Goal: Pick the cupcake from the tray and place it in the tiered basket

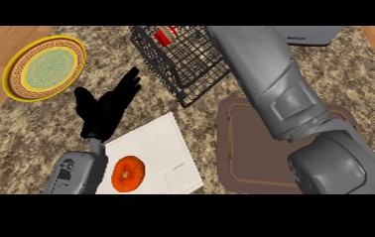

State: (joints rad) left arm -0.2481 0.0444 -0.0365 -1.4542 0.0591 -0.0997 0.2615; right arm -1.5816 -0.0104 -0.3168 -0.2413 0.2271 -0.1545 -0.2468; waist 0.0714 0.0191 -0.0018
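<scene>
Two hands: left hand [106, 107] resting open, right hand hidden behind its forearm [271, 82]; we are advising withdrawal of the right arm from the tiered basket [187, 65].

You get an evenly and brightly lit counter [44, 127], the light seeming to fall from above: the right forearm [271, 77] is palest on its upper faces and shades to darker grey down its sides. The left hand [106, 107] reads as a nearly flat black shape with little shading, and the orange fruit [128, 174] darkens softly toward its edges. Shadows on the counter are faint and soft-edged.
</scene>
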